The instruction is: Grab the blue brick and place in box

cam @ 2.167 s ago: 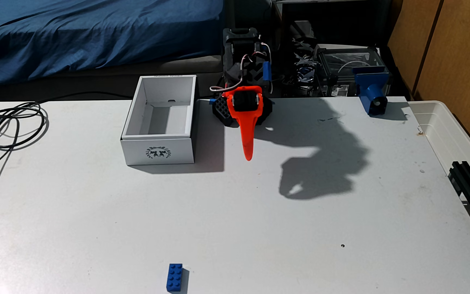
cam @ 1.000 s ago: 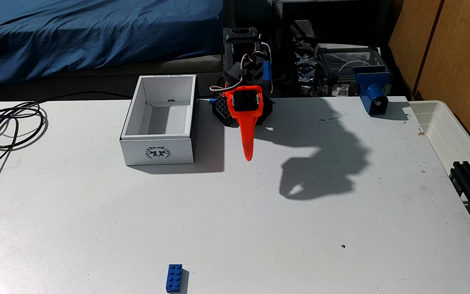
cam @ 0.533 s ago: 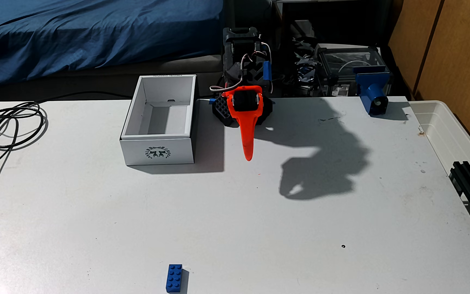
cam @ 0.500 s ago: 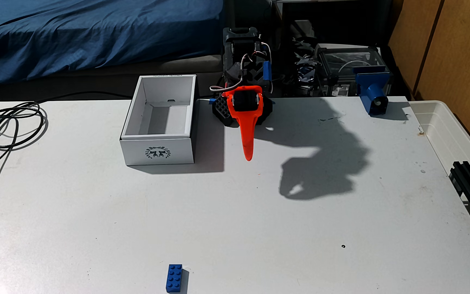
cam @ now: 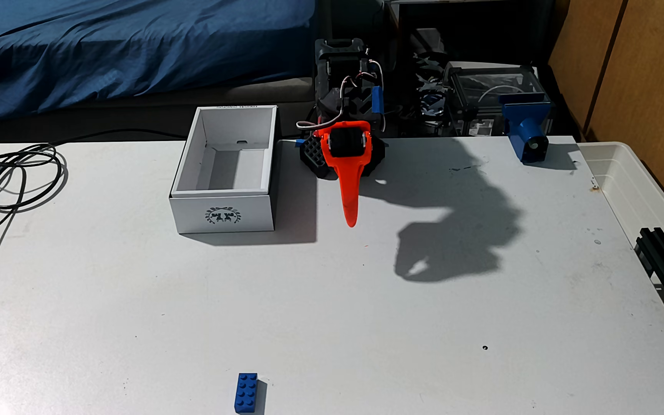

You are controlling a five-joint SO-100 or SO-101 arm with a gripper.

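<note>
Saw the gripper (cam: 350, 222) hanging over the table (cam: 362, 311), orange finger pointing toward the camera. Couldn't tell if it was open or closed, second finger hidden behind the orange one. Spotted the blue brick (cam: 246, 393) well away from the tip, lower left, almost cut off by the frame. Found the box (cam: 222, 213) just left of the gripper, open-topped, looking empty.

No words or numbers can be read. The box (cam: 222, 191) carries a black wreath-like emblem (cam: 223, 216) on its near wall, with small figures inside that are perhaps letters but are too blurred to make out. A short dark line of print runs along its far rim (cam: 237, 107), also illegible.
</note>
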